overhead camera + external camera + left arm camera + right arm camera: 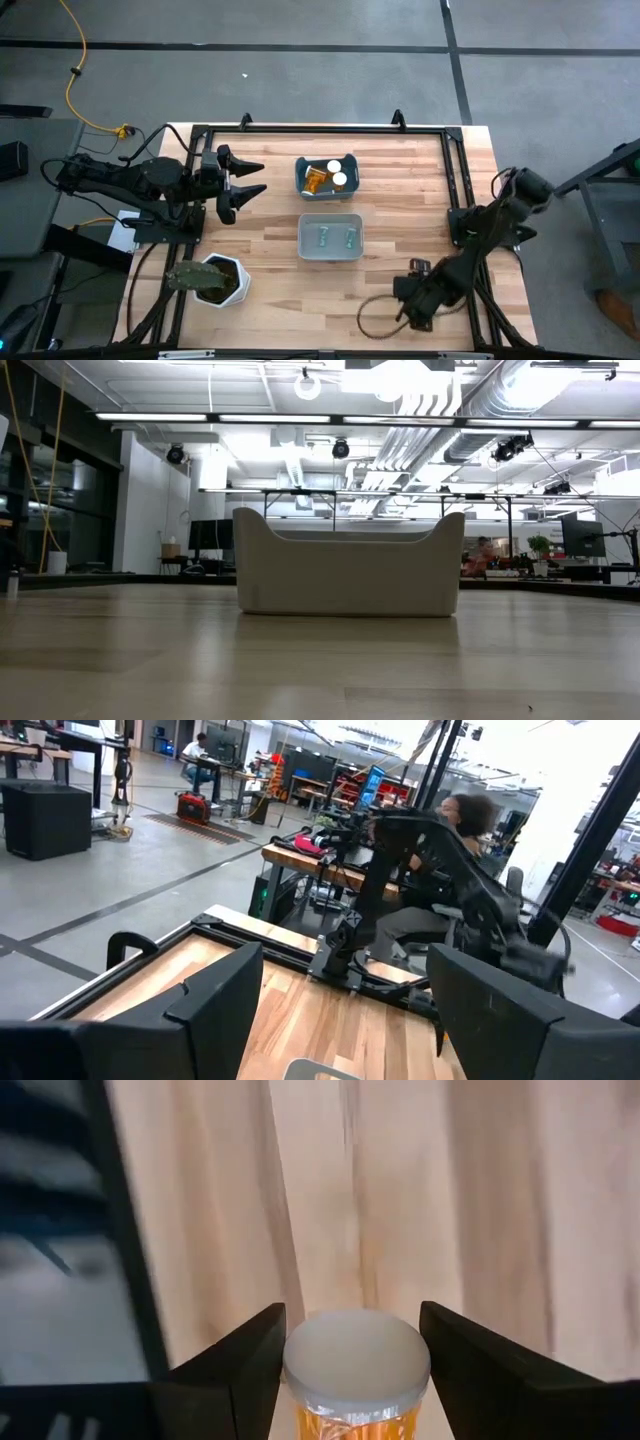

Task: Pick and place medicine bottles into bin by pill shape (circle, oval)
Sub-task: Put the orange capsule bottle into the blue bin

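An orange medicine bottle with a round white cap (357, 1358) sits between the fingers of my right gripper (352, 1320), which is shut on it. In the high view this gripper (415, 300) is over the table's near right part and hides the bottle. My left gripper (243, 186) is open and empty at the table's left side, pointing toward the bins; its fingers stand apart in the left wrist view (340, 1010). The far bin (300, 178) holds orange bottles with white caps (334, 174). The near bin (304, 240) holds greenish bottles (322, 236). My right gripper pinches the orange bottle between its two fingers at the white cap's sides (292, 1360). The bottle is held with its cap toward the wrist camera and orange body (350, 1425) farther away. I cannot tell whether it is lifted clear of the wooden table.
A white hexagonal plant pot (215, 280) stands at the near left. A black frame rail (452, 170) runs round the table. A dark cable loop (378, 318) lies near the right gripper. In the low view one bin (350, 570) stands mid-table.
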Motion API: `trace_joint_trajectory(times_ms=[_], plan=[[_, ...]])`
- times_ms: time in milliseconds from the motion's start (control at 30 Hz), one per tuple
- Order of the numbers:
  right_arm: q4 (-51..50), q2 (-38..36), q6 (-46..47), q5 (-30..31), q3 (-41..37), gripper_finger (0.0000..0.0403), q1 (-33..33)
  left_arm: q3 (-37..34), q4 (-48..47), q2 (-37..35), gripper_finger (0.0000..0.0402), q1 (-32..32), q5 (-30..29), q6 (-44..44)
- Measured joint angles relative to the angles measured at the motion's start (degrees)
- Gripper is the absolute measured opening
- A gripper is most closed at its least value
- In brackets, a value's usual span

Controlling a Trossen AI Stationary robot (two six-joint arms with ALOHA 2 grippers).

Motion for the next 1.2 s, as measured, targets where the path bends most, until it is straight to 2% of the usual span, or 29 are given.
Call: trace_joint_trajectory(times_ms=[133, 233, 333, 467, 667, 833, 1000, 1200], plan=[[4.11, -7.51, -0.59, 4.91, 0.00, 0.0209, -5.38, 0.00, 0.00, 0.00, 0.0273, 0.00, 0.00, 0.00], [9.96, -12.84, -4.41, 10.29, 0.00, 0.0209, -11.00, 0.00, 0.00, 0.00, 0.0273, 0.01, 0.00, -0.09], [17.04, -17.13, -10.58, 15.23, 0.00, 0.0209, -17.32, 0.00, 0.03, 0.00, 0.0273, 0.01, 0.08, -0.17], [28.35, -19.69, -22.79, 18.46, 0.00, 0.0209, -26.30, 0.00, 0.16, -0.65, 0.0273, 0.01, 0.17, -0.07], [48.76, -18.39, -40.97, 18.18, 0.02, 0.0209, -38.00, 0.00, 0.04, -1.91, 0.0273, 0.00, -0.61, -0.06], [62.16, -15.87, -47.48, 15.47, 0.04, 0.0209, -42.88, 0.00, 0.13, -2.45, 0.0273, 0.02, -2.66, -0.04], [62.88, -15.40, -47.77, 12.41, 0.04, 0.0209, -44.22, 0.00, 0.09, -2.67, 0.0273, 0.00, -2.67, -0.04], [62.60, -14.75, -48.66, 13.16, 0.06, 0.0209, -44.98, 0.00, 0.04, -2.62, 0.0273, 0.01, -2.82, 0.00]])
